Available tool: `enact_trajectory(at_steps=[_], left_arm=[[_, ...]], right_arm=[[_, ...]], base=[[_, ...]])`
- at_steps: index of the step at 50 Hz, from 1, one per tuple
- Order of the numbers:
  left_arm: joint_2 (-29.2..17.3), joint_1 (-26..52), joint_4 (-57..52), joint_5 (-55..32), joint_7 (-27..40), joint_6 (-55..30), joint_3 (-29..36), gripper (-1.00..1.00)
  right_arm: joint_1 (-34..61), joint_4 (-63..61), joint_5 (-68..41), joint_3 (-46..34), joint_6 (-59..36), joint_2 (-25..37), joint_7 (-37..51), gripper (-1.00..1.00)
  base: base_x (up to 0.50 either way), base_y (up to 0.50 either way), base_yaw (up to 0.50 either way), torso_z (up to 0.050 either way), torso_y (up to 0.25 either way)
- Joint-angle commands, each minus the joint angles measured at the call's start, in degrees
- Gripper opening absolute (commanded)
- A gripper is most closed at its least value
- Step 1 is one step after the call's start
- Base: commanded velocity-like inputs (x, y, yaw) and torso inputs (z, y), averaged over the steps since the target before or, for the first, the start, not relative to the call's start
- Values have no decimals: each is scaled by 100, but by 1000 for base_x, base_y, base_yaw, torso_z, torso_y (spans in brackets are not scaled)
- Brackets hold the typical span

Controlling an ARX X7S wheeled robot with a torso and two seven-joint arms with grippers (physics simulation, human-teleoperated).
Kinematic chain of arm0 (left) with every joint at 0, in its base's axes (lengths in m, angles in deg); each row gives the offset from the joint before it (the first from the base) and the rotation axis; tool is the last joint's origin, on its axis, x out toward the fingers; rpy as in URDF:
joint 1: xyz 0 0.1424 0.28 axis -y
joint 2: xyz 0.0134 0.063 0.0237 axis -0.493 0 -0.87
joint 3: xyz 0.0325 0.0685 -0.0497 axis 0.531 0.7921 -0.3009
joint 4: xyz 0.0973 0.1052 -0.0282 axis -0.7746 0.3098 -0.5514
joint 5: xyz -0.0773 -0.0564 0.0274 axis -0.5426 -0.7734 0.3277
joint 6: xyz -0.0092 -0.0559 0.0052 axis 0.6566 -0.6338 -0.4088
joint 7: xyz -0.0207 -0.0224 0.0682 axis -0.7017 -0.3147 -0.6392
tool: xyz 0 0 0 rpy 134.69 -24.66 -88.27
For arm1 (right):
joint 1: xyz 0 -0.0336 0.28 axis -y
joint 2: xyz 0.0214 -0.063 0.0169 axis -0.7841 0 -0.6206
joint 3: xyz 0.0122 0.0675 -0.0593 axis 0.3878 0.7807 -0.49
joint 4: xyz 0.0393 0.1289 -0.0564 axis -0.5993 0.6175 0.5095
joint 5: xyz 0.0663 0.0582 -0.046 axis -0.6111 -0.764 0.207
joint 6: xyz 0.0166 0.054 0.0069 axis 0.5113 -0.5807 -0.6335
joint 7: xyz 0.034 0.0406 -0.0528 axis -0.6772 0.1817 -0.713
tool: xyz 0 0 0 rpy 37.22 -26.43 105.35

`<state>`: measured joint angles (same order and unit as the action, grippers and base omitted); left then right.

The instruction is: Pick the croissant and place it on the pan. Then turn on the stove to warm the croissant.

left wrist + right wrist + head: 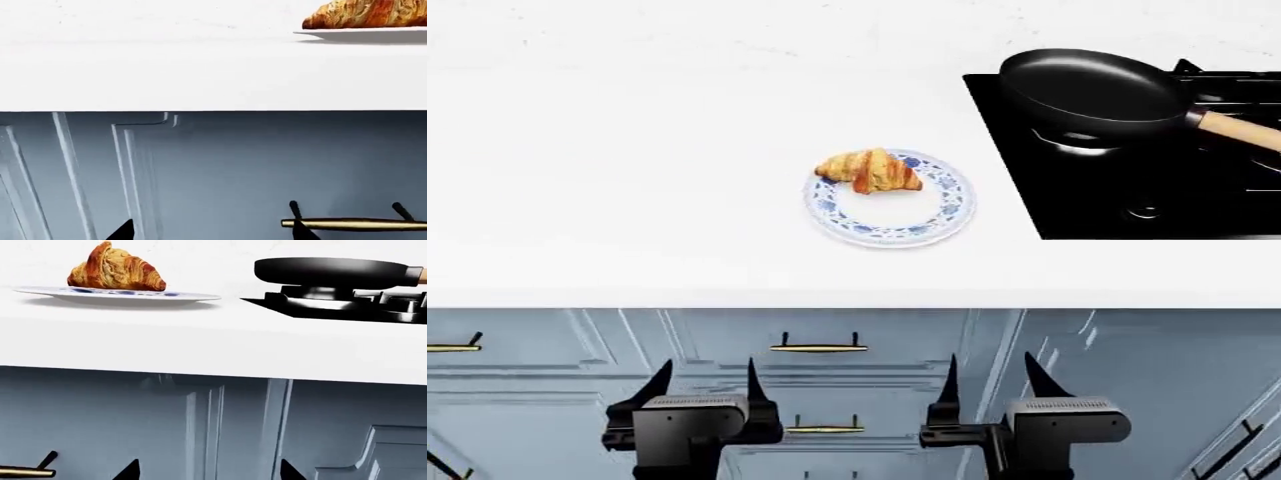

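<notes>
The golden-brown croissant [870, 171] lies on a white plate with a blue floral rim [941, 215] in the middle of the white counter; it also shows in both wrist views, croissant [363, 13] and croissant [115, 269]. The black pan [1090, 88] with its wooden handle [1237, 128] sits on a burner of the black stove [1121, 195] at the right, pan [330, 271]. My left gripper [705, 385] and right gripper [990, 379] hang below the counter edge in front of the cabinets, both open and empty, far from the croissant.
Grey-blue cabinet fronts with brass handles [818, 347] stand under the white counter [627, 200]. The counter's front edge [854, 300] lies between my grippers and the plate. The stove's knobs are not clearly visible.
</notes>
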<state>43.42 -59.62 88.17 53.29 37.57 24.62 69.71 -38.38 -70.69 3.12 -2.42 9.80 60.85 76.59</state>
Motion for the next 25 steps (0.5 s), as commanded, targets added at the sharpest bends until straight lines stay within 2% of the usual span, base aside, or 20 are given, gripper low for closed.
enact_trajectory(at_steps=[1, 10, 18, 25], left_arm=[[-37, 7, 3, -35, 23, -17, 60, 100], [-71, 2, -36, -57, 40, -40, 107, 100], [-118, -87, -178, -231, -30, 94, 76, 100], [-155, -63, -156, -271, -47, 46, 107, 100]], right_arm=[[5, -2, -28, -39, 0, 35, 44, 100], [17, -7, -22, -81, -29, 63, 85, 100], [-2, -3, -121, -76, 64, 66, 83, 100], [4, 1, -127, -105, 66, 87, 105, 100]], base=[[0, 500, 0, 0, 0], [0, 500, 0, 0, 0], [0, 0, 0, 0, 0], [0, 0, 0, 50, 0]])
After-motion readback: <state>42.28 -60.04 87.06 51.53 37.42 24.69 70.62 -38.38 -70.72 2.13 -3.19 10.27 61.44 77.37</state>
